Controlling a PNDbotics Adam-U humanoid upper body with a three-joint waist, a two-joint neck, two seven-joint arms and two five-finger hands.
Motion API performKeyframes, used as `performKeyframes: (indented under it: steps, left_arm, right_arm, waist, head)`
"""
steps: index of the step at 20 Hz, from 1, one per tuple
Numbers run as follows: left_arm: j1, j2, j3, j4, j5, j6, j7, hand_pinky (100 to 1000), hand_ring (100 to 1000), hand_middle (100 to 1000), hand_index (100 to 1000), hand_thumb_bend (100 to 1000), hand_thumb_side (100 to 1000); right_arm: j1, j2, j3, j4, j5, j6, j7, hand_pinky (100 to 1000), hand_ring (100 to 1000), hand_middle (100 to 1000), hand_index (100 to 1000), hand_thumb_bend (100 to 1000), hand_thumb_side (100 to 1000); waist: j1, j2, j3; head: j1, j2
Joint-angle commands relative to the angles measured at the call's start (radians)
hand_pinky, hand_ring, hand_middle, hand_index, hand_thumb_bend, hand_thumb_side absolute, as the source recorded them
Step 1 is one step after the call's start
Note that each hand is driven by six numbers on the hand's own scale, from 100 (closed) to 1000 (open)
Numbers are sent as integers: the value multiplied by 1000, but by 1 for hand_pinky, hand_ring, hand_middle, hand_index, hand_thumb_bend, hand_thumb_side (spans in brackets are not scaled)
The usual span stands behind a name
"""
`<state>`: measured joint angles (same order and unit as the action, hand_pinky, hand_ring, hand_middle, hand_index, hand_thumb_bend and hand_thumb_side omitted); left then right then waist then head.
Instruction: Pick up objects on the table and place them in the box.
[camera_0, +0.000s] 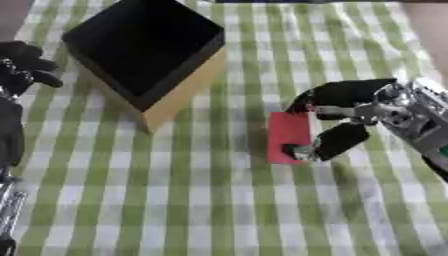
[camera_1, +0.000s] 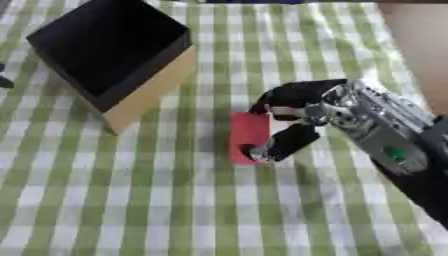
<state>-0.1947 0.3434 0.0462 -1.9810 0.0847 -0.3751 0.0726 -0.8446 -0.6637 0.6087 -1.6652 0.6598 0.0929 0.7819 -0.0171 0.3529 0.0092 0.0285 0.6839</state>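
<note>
A: Report finger state, right hand (camera_1: 337, 112).

B: Fingers (camera_1: 284, 95) curled over the far edge of the red block (camera_0: 287, 134); thumb (camera_0: 337, 140) bent in against the near edge. The block sits pinched between them. It appears to lie flat on the green-and-white checked tablecloth (camera_0: 219, 200) — whether it has cleared the cloth cannot be determined.

A: Block location relative to the box?

B: Right of centre, apart from the box (camera_0: 144, 52). The box stands at upper left, turned corner-on, with a dark interior and tan outer walls.

A: Recommended procedure for the step in hand?

B: Judged step: securing the grasp before lift. Keep fingers and thumb opposed across the block's short span. Raise straight up until the cloth is cleared, since dragging would likely bunch the fabric. Then carry left and away, high enough to pass the box's near wall, and release only over the dark opening.

A: Arm and hand pose?

B: Right forearm enters from the right edge, angled inward; the palm faces left toward the block — wrist hardware uppermost. The left hand (camera_0: 22, 67) rests at the left edge beside the box, fingers curled, holding nothing.
</note>
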Motion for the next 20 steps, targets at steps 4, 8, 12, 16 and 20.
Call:
performKeyframes:
  steps: [4, 8, 12, 16, 20]
  left_arm:
    - [-5, 10, 1, -19, 2, 5, -3, 524, 624, 635, 751, 100, 827]
    - [-4, 11, 3, -19, 1, 7, -2, 524, 624, 635, 752, 100, 830]
    - [-2, 12, 3, -19, 1, 9, -3, 524, 624, 636, 752, 100, 830]
    - [-2, 12, 4, -19, 3, 10, -4, 524, 624, 636, 751, 100, 831]
    - [-1, 10, 3, -19, 4, 11, -7, 524, 622, 635, 751, 100, 835]
  right_arm:
    - [-21, -26, -47, -61, -14, 58, -58, 906, 927, 681, 829, 100, 716]
    - [-45, -42, -89, -130, -29, 88, -71, 893, 912, 652, 818, 100, 740]
    - [-94, -33, -126, -186, -41, 118, -71, 873, 900, 642, 820, 100, 499]
    - [-162, 5, -136, -191, -58, 149, -63, 864, 898, 625, 822, 100, 274]
    - [-236, 63, -135, -151, -52, 168, -70, 849, 889, 608, 815, 100, 100]
  waist:
    - [0, -19, -2]
    - [-3, -23, -5]
    - [-6, -28, -7]
    - [-5, -31, -5]
    - [-4, -31, -1]
  head:
    - [5, -10]
    - [10, -11]
    - [13, -15]
    - [15, -23]
    - [13, -30]
